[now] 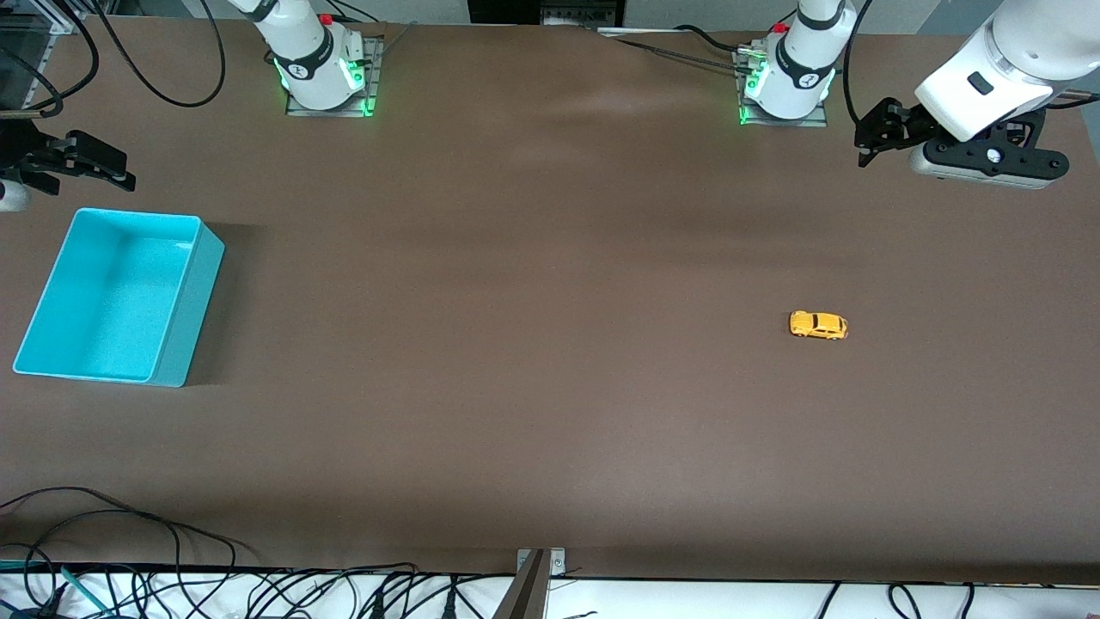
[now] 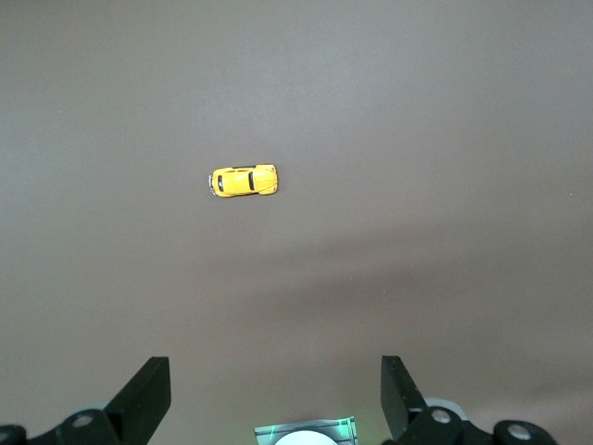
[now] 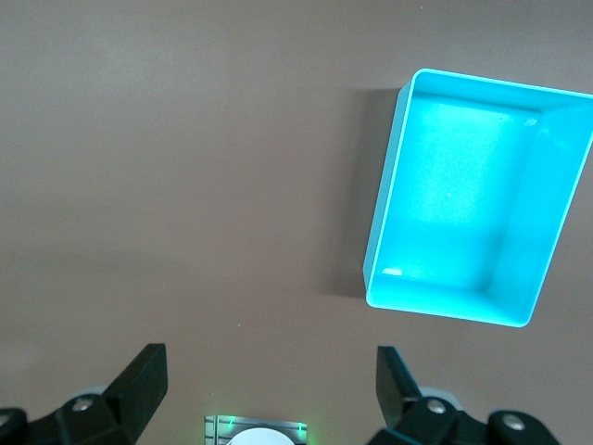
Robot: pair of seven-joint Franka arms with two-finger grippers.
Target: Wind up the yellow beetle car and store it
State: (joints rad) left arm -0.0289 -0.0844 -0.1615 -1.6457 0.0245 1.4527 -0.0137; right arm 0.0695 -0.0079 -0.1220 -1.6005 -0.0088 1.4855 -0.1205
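Yellow beetle car (image 1: 818, 325) sits on open table (image 1: 550, 387); both tools released, raised.

Lighting's soft and even from overhead, a bit dim on the brown table (image 1: 550, 387). The turquoise bin (image 1: 51, 309) glows almost overexposed and throws a soft shadow. Green lights shine at both arm bases (image 1: 326, 103).

no legible text or numbers, small dark emblems on the arm bases (image 1: 302, 67) perhaps logos, unreadable
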